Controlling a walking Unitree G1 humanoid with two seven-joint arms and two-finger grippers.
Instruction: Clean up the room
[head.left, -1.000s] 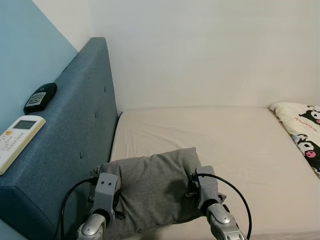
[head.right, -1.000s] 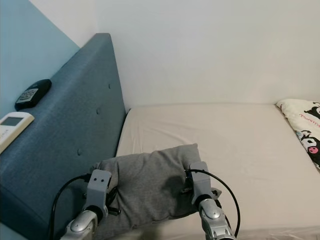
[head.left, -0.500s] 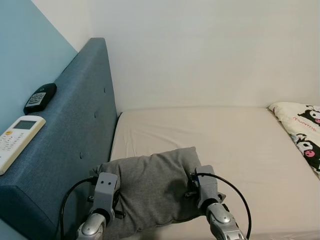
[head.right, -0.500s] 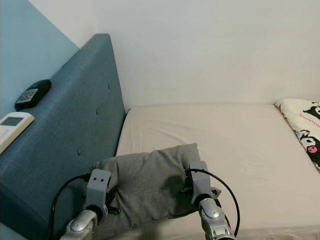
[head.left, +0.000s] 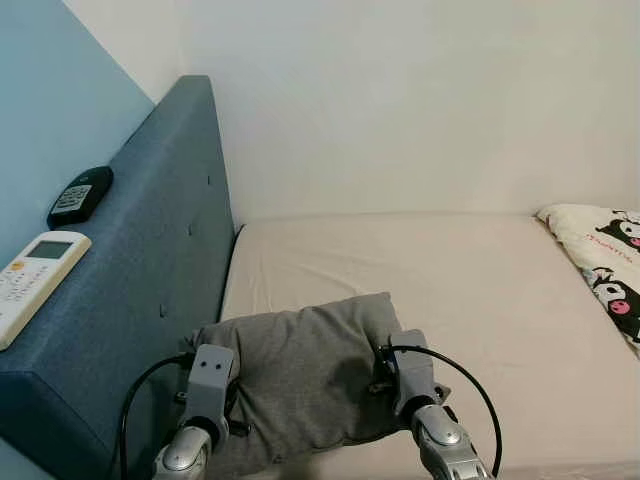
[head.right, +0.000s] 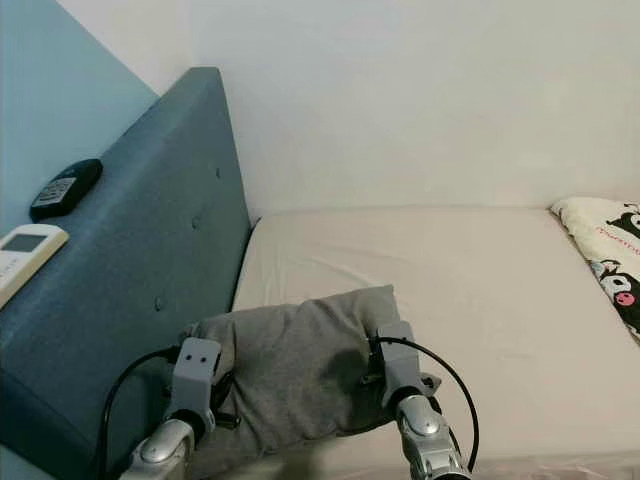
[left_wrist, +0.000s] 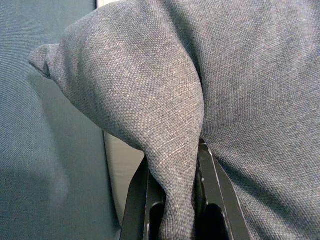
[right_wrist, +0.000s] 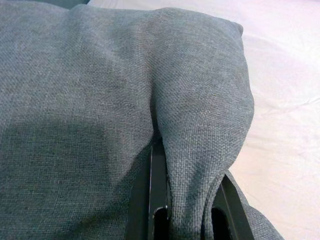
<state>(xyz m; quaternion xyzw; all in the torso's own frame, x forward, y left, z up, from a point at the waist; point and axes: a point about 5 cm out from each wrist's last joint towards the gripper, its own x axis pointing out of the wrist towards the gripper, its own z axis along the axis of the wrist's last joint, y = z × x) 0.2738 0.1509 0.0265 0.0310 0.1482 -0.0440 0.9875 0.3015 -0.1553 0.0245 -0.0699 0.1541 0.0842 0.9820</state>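
A grey pillow (head.left: 300, 375) is held over the near left corner of the bed (head.left: 480, 290), close to the blue headboard (head.left: 150, 250). My left gripper (left_wrist: 172, 200) is shut on a fold at the pillow's left edge (left_wrist: 170, 125). My right gripper (right_wrist: 185, 200) is shut on a fold at its right edge (right_wrist: 200, 110). Both silver arms come up from below, the left arm (head.left: 205, 385) beside the headboard and the right arm (head.left: 415, 385) over the sheet.
A white remote (head.left: 35, 280) and a black remote (head.left: 80, 195) lie on the headboard's top ledge. A patterned white pillow (head.left: 600, 265) sits at the bed's right edge. The beige sheet beyond the grey pillow is bare up to the white wall.
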